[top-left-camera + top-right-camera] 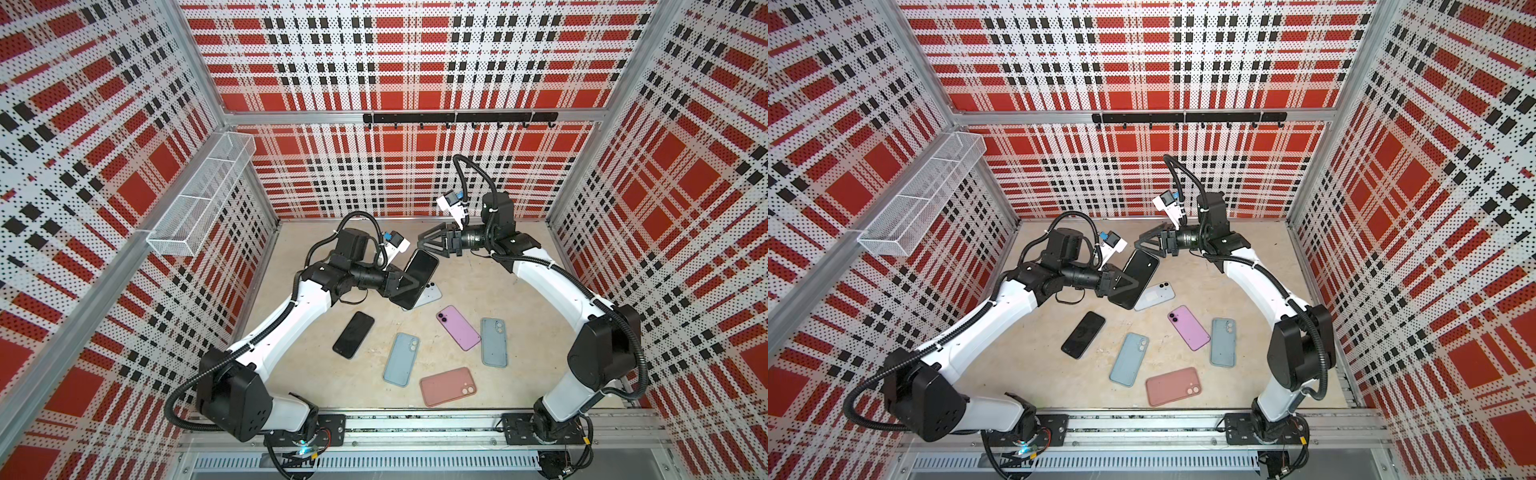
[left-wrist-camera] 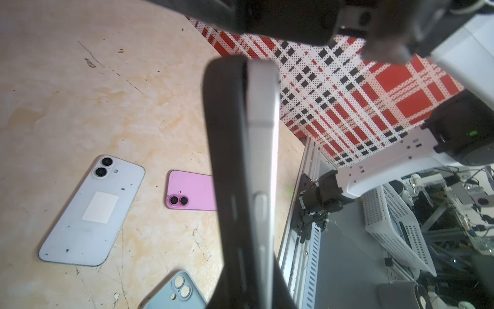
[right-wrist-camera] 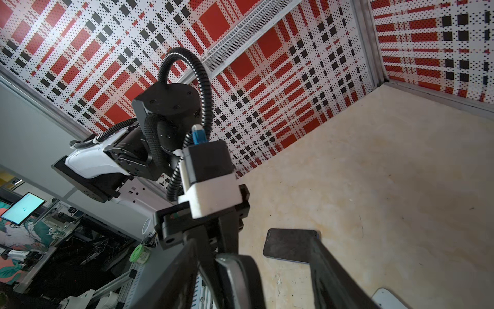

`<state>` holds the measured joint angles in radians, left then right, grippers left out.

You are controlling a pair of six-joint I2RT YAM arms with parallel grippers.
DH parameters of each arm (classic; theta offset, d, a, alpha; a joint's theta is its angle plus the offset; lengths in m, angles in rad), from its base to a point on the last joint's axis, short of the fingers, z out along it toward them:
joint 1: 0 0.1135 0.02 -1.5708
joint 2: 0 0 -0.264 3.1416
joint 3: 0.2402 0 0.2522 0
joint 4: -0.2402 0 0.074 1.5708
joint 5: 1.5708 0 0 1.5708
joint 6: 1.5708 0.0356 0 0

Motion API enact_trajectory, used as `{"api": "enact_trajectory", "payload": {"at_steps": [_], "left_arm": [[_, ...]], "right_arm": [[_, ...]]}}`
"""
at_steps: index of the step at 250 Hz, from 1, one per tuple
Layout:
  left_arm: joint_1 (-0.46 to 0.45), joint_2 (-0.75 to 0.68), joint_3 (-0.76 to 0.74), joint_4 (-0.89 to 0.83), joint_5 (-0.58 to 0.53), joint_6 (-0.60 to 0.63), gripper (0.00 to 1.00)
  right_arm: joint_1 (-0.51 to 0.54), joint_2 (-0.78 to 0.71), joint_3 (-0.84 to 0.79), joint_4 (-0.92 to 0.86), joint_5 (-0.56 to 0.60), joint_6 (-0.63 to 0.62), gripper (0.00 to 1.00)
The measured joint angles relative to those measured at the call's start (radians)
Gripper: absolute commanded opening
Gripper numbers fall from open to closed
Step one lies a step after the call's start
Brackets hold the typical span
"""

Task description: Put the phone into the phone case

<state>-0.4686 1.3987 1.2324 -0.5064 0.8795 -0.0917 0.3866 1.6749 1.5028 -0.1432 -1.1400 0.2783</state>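
In a top view my left gripper [image 1: 409,286] clamps the phone [image 1: 423,268] aloft. Left wrist: its pale edge sits proud of the black case [image 2: 227,160], so seating looks unfinished. Right wrist: my right gripper [image 3: 255,240] gapes astride the phone's end; next, squeeze that corner home.

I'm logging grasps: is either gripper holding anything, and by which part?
Left gripper pinches the raised cased phone across its faces near one end; right gripper, open by the other end, holds nothing.
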Motion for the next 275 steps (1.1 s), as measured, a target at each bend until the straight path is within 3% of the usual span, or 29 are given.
{"api": "enact_trajectory", "payload": {"at_steps": [104,157,229,257,275], "left_arm": [[-0.008,0.000,0.020,-0.042,0.004,0.041,0.00],[-0.008,0.000,0.020,-0.042,0.011,0.042,0.00],[-0.010,0.000,0.021,-0.042,0.038,0.040,0.00],[-0.007,0.000,0.021,-0.047,0.063,0.042,0.00],[-0.006,-0.001,0.021,-0.047,0.081,0.043,0.00]], "right_arm": [[0.047,-0.004,-0.024,-0.107,-0.074,-0.089,0.63],[0.052,-0.022,-0.041,-0.127,-0.082,-0.110,0.37],[0.048,-0.033,-0.080,-0.021,-0.102,-0.070,0.24],[0.046,-0.038,-0.110,0.066,-0.150,-0.035,0.05],[0.045,-0.046,-0.130,0.132,-0.178,-0.005,0.07]]}}
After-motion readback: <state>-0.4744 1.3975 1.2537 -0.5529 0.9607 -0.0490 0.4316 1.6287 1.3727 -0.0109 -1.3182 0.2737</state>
